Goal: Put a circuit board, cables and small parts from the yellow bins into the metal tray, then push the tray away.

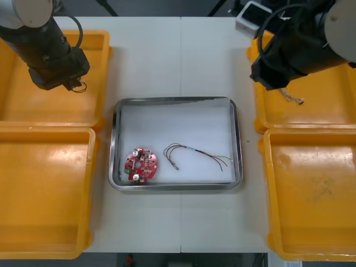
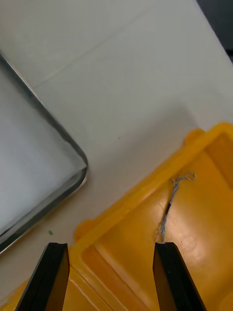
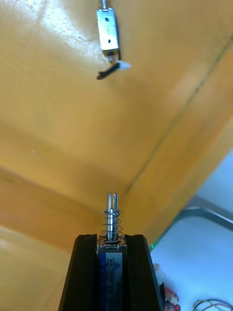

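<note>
Small metal part (image 3: 112, 218), spring-coiled, shiny | left fingers (image 3: 85, 272) pinching it | right fingers (image 2: 170, 277) spread over yellow bin (image 2: 204, 233)

**Front view:** from overhead we look steeply down on the desk (image 1: 178, 61), the four yellow bins (image 1: 44, 189) and the metal tray (image 1: 114, 144) between them. **Right wrist view:** close, past the right claw (image 2: 111, 245), onto a tray corner and a bin rim. **Left wrist view:** close, past the left claw (image 3: 111, 238), into a bin. We find the tray in all three.
</note>
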{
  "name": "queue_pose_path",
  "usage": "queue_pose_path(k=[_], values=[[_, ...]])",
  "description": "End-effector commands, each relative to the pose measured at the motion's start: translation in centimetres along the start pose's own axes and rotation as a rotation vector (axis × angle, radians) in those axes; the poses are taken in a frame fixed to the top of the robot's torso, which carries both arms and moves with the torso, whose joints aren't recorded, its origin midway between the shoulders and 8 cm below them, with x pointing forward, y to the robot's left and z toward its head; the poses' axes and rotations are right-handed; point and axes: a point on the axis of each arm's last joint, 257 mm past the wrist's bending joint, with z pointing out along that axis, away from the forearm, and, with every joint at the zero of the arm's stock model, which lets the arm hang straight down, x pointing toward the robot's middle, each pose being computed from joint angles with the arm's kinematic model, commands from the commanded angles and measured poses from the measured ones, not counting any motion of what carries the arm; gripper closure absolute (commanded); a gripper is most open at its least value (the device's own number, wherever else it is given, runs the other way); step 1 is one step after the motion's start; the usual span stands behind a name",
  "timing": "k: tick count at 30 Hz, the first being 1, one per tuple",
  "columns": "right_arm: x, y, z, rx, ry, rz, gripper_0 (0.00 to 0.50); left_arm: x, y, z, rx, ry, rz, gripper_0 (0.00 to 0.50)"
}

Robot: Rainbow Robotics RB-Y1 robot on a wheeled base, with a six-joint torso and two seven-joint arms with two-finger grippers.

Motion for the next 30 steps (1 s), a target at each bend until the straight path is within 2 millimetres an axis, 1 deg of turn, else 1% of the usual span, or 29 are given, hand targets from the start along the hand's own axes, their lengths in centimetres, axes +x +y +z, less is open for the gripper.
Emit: queue_pose_path(k=[1,2,4,6,7,8,10,12,16,20,24,26,30], values=[[2.8,-7.3,-1.7,0.128,0.015,0.17,0.0,0.4,-1.0,-4.1,0.032,-0.033,0.15,0.5],[3.0,-7.8,-1.7,0.133,0.017,0.186,0.0,0.8,-1.2,-4.3,0.036,-0.027,0.161,0.5],[4.1,-9.2,-1.6,0.151,0.035,0.239,0.0,2.1,-2.6,-5.1,0.065,-0.028,0.212,0.5],[4.7,-10.1,-1.6,0.161,0.046,0.272,0.0,3.3,-3.7,-5.4,0.084,-0.029,0.253,0.5],[5.1,-10.7,-1.6,0.171,0.054,0.291,0.0,4.1,-4.2,-5.5,0.089,-0.029,0.28,0.5],[5.3,-11.0,-1.5,0.174,0.058,0.299,0.0,4.4,-4.6,-5.6,0.094,-0.033,0.288,0.5],[5.9,-11.9,-1.4,0.185,0.075,0.325,0.0,6.2,-5.7,-5.4,0.098,-0.029,0.31,0.5],[6.2,-12.3,-1.2,0.188,0.092,0.335,0.0,7.5,-6.4,-5.2,0.102,-0.025,0.323,0.5],[6.8,-12.9,-0.3,0.164,0.132,0.361,0.0,9.7,-7.3,-4.2,0.124,-0.015,0.35,0.5],[6.9,-13.7,0.2,0.141,0.154,0.394,0.0,11.0,-8.0,-3.1,0.132,-0.019,0.391,0.5],[7.0,-14.1,0.7,0.111,0.176,0.425,0.0,12.1,-9.1,-1.4,0.128,-0.041,0.435,0.5],[7.4,-14.0,1.1,0.094,0.191,0.432,0.0,12.4,-9.5,-0.8,0.126,-0.047,0.45,0.5],[8.3,-13.2,2.4,0.049,0.228,0.439,0.0,13.0,-10.4,0.9,0.137,-0.046,0.47,0.5]])
